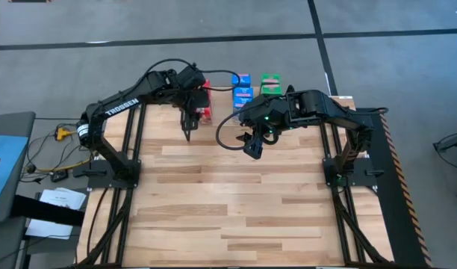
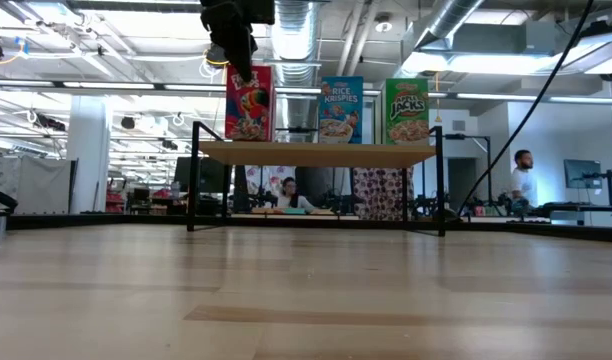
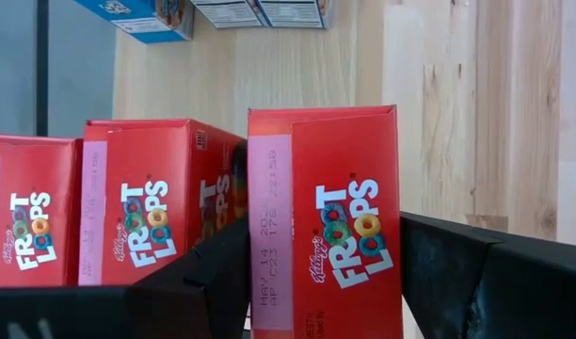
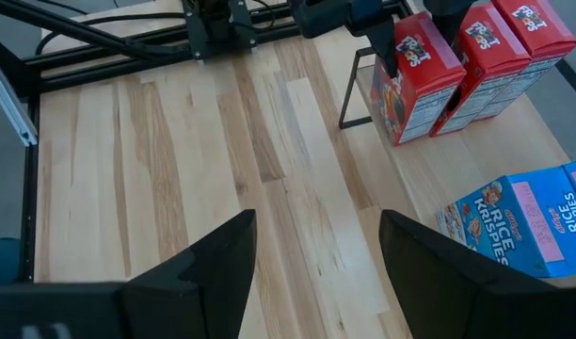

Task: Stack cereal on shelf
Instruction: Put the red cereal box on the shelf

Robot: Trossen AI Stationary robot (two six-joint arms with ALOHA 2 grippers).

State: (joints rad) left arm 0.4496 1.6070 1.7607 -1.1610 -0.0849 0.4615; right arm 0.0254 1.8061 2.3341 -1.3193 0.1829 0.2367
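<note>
From above, the small light-wood shelf on thin black legs (image 1: 240, 112) stands at the far edge of the slatted wooden surface (image 1: 236, 209), carrying red cardboard cereal boxes (image 1: 205, 104), blue cereal boxes (image 1: 242, 90) and green cereal boxes (image 1: 270, 84) in rows. The near surface lies open.

At table height, one box of each colour shows upright on the shelf.

The left wrist view shows the left end effector (image 3: 326, 282) straddling the front red Froot Loops box (image 3: 330, 226), fingers on both sides.

In the right wrist view, the right end effector (image 4: 316, 254) hangs wide and empty over bare planks.
</note>
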